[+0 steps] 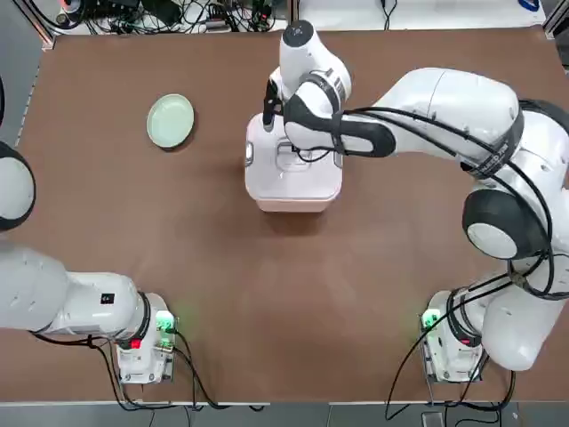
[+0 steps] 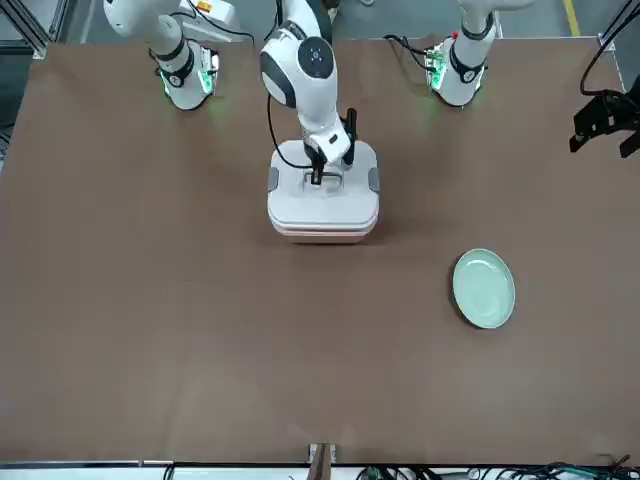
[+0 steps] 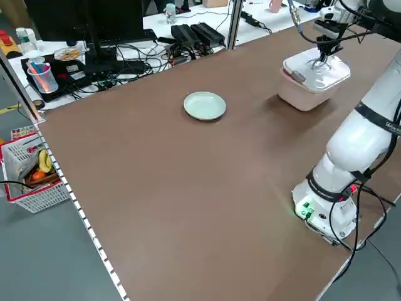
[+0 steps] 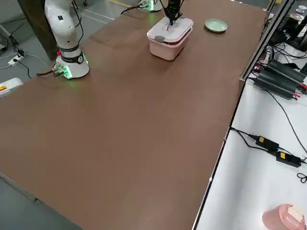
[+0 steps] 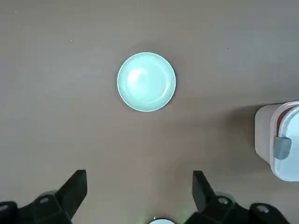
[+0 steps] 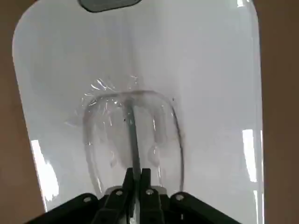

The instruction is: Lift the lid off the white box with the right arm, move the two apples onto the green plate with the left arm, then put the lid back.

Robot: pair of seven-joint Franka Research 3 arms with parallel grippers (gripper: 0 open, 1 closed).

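Right pincer [image 6: 135, 186] pinching the lid [image 2: 322, 195] by its central handle [image 6: 133, 126], starting a straight lift. Left pincer [image 5: 139, 193] hanging released above the surface [image 1: 267, 294], facing the green plate [image 5: 146, 82].

The lid [image 2: 322, 180] hangs just over the white box [image 2: 322, 222], so nothing inside the box can be seen and the two apples show in no view. From overhead, the right arm's wrist covers the lid's handle and the far part of the lid. In the right wrist view the lid runs past the picture's edges and only one grey clip [image 6: 110, 3] shows, cut off. In the left wrist view the box [image 5: 266, 140] is cut by the edge, beside the green plate [image 5: 146, 81]. The left gripper [image 2: 605, 122] is cropped in the front view beyond the plate.
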